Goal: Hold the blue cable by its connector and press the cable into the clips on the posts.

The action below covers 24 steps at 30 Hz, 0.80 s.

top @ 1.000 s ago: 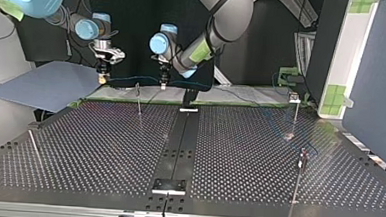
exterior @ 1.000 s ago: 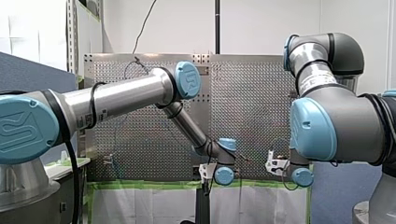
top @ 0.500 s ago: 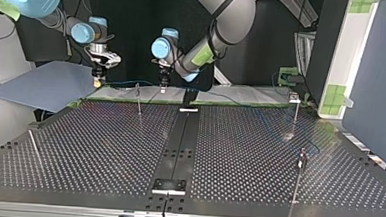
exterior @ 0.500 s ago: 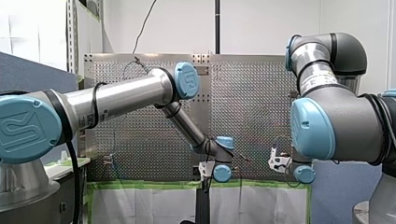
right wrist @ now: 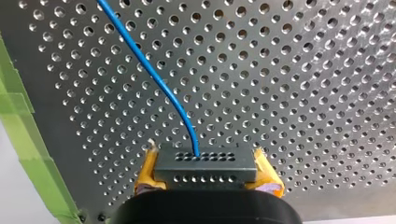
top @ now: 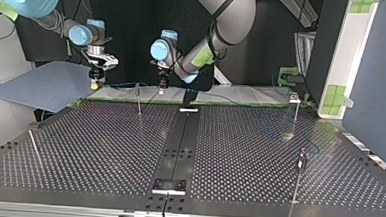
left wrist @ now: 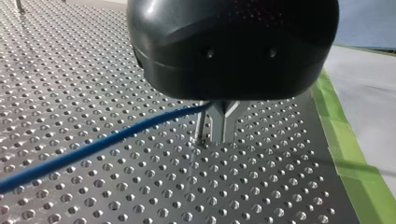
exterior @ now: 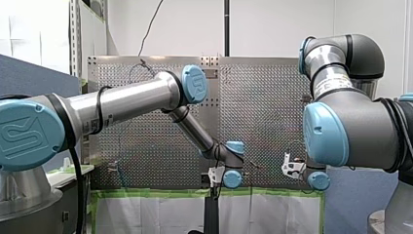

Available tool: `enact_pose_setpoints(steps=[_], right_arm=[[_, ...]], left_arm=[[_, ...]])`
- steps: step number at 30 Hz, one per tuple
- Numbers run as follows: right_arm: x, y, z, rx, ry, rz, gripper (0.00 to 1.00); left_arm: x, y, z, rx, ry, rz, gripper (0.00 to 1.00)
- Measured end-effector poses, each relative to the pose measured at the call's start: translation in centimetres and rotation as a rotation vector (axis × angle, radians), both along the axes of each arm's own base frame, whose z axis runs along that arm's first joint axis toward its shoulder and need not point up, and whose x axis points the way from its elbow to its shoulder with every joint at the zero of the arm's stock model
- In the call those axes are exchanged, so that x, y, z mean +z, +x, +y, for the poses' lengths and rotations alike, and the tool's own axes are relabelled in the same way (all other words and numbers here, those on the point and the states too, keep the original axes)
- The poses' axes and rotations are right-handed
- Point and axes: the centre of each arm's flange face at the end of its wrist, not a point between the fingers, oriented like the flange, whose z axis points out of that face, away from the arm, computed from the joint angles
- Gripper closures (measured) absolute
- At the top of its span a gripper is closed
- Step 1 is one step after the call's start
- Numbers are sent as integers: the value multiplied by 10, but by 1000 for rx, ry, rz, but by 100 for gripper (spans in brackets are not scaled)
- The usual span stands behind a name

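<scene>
Writing: a pale label [exterior: 332,88] on my right arm's silver tube, print too small to read. A blue joint cap [exterior: 196,84] carries a raised mark, illegible.

Connector [right wrist: 205,163]: dark block with 2 rows of holes, clamped between the yellow pads [right wrist: 267,176] of my right gripper [right wrist: 205,176]. It sits just over the perforated table [right wrist: 303,70], near the green tape [right wrist: 46,182] at its edge.

Blue cable [right wrist: 154,79] leaves the connector's face and runs away from the gripper across the table. In the top view it lies roughly level along the far edge to my left gripper [left wrist: 215,122], whose metal fingers are pinched together on it.

Thin posts [top: 139,98] stand well apart. The wide near stretch of table lies open.
</scene>
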Motion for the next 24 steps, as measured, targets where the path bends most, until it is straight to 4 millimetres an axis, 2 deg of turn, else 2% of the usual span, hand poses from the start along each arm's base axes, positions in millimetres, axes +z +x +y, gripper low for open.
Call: enact_pose_setpoints(steps=[15,24], right_arm=[[2,-1,-6,1,-1,4,100],[0,-6,-6,-20,19,24,100]], left_arm=[[3,0,-2,-8,16,17,99],[2,-11,-8,-24,42,30,99]])
